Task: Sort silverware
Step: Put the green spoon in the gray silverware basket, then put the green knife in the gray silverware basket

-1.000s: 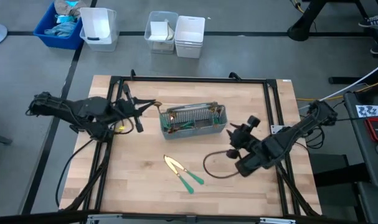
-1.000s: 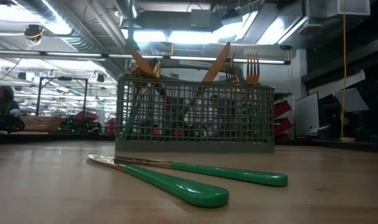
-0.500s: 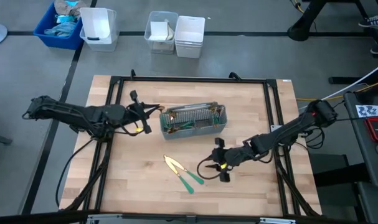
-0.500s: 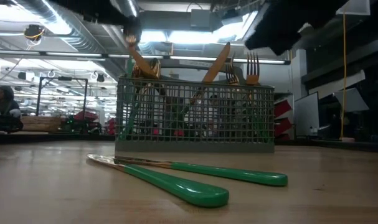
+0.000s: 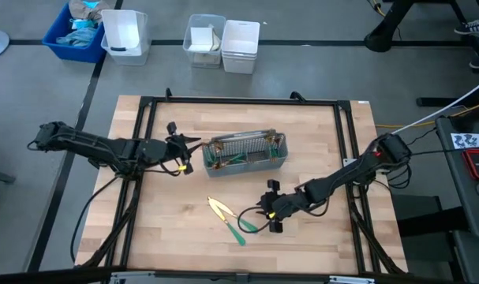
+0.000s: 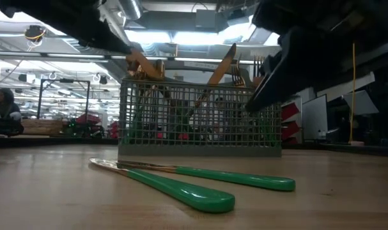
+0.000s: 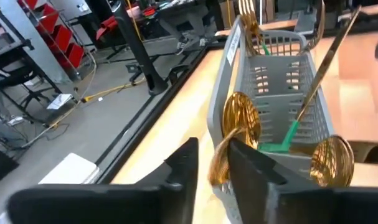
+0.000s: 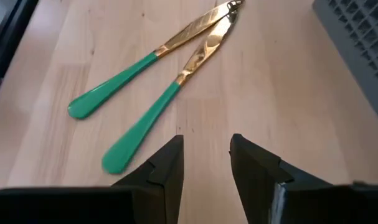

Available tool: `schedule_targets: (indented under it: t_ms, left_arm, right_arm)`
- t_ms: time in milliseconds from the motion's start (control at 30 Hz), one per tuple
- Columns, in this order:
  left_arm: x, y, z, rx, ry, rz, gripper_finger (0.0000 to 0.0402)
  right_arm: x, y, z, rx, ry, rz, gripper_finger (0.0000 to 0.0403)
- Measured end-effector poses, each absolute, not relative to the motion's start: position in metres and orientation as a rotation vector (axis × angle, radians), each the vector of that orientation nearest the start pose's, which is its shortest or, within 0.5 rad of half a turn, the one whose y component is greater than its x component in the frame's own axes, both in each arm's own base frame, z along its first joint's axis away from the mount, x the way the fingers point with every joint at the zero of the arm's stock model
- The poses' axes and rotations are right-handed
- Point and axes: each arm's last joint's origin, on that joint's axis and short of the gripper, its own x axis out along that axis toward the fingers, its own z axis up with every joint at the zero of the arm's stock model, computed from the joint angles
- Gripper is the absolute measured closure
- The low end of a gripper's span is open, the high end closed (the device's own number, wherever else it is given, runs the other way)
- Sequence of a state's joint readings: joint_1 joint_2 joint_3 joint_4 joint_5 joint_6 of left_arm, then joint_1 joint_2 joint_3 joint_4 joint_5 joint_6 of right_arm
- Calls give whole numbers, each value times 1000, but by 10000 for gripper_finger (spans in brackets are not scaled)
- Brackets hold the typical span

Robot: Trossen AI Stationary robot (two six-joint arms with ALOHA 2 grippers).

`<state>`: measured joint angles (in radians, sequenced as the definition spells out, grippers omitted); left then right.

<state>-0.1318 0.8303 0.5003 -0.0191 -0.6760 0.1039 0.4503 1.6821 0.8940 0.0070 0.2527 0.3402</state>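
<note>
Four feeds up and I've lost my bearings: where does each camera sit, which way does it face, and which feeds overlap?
High view: overhead, straight down on the wooden table; both arms show, left pincer, right pincer.
Low view: table height, level across to the grey mesh caddy; dark arm parts overhead.
Left wrist view: past its own fingers into the caddy's end.
Right wrist view: past its own fingers, down at the two gold-bladed, green-handled knives.
Shared: the right wrist, high and low views all show the knives.

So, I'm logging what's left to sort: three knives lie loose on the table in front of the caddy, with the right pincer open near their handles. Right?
Not three: two knives lie loose, blade tips together, as the right wrist view shows. The rest holds: they lie in front of the caddy, with the right pincer open near their handles.
</note>
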Motion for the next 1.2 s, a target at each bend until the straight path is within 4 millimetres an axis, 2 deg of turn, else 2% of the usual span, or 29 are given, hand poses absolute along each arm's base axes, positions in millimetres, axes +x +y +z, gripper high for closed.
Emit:
schedule_targets:
  t_ms: [233, 567, 833, 967, 1200]
  left_arm:
    - [177, -6, 248, 152, 311, 531, 269]
    - [167, -30, 258, 45, 233, 307, 263]
    - [161, -54, 258, -33, 224, 131, 263]
    - [162, -70, 250, -95, 278, 3, 263]
    - [178, -101, 219, -134, 426, -53, 263]
  right_arm:
    - [312, 143, 153, 72, 721, 66, 272]
    - [313, 143, 153, 236, 714, 0, 272]
    - [313, 143, 153, 247, 716, -5, 272]
    - [313, 143, 153, 246, 716, -5, 272]
    - [313, 144, 154, 250, 708, -2, 272]
